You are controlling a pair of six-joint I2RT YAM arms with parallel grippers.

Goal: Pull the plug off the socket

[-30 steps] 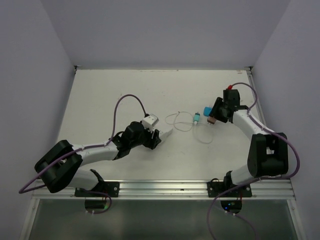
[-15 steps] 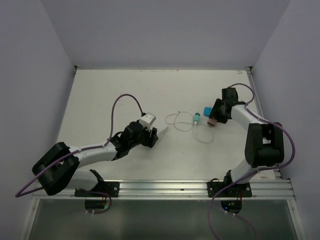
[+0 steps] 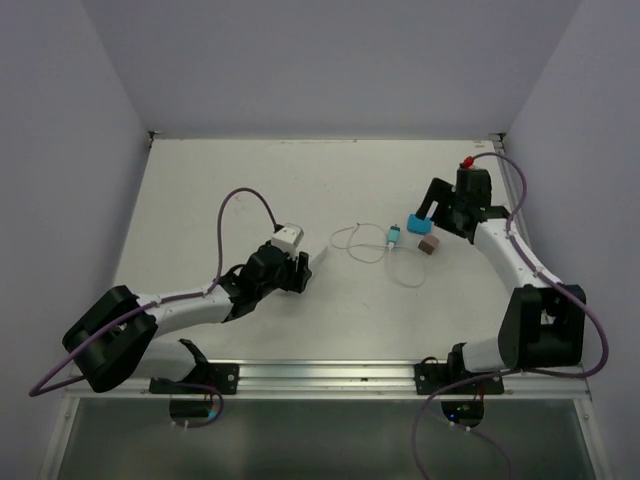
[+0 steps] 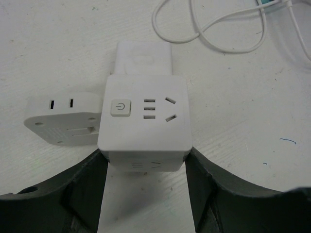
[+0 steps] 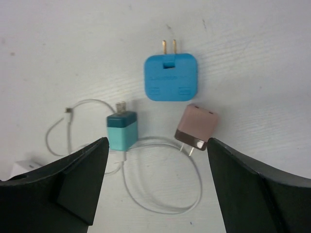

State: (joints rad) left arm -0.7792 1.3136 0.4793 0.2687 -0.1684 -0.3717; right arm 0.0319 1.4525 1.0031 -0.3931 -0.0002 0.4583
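The socket (image 4: 143, 119) is a white cube with a power button and slot holes on top. My left gripper (image 4: 144, 158) is shut on its near end, one finger on each side. A white plug block (image 4: 144, 57) sits against the cube's far face. A flat white square piece (image 4: 63, 119) lies against its left side. In the top view the left gripper (image 3: 298, 268) hides the cube. My right gripper (image 5: 156, 145) hangs open above a pink-brown plug (image 5: 197, 126) that lies free on the table (image 3: 200, 200), prongs toward me.
A blue plug (image 5: 171, 77) lies flat beyond the pink-brown one, with a teal charger (image 5: 121, 130) to its left on a looped white cable (image 5: 160, 206). The cable loops (image 4: 209, 34) run toward the socket. Walls close in the table's left, back and right.
My right gripper has opened and drawn back, leaving the pink-brown plug on the table. The left gripper has shifted slightly left, still holding the socket.
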